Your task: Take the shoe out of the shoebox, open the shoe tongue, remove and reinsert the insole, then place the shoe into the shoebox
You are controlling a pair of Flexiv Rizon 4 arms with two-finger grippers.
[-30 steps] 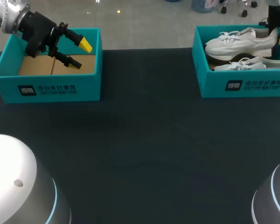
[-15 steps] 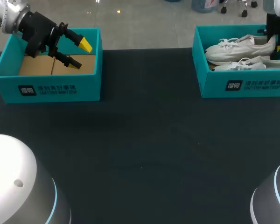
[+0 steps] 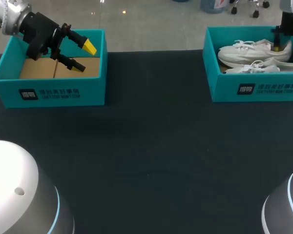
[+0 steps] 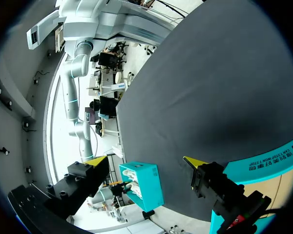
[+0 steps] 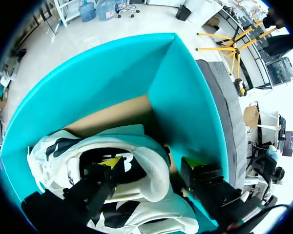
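At the upper right of the frame, the rectangular teal shoebox (image 3: 224,87) is sitting on the matte black table (image 3: 151,146); a white laced shoe (image 3: 249,50) with a chunky sole is lying inside it along the back wall, toe toward the frame's left, and a second shoe (image 3: 256,67) is lying just in front of it; the right gripper (image 5: 154,163) is standing released astride the padded heel collar, one yellow tip down inside the dark opening, the other outside the heel beside the box's smooth end wall; at the upper left the left gripper (image 3: 83,56) is hovering spread wide and empty over another teal box (image 3: 63,92) with a brown cardboard floor.
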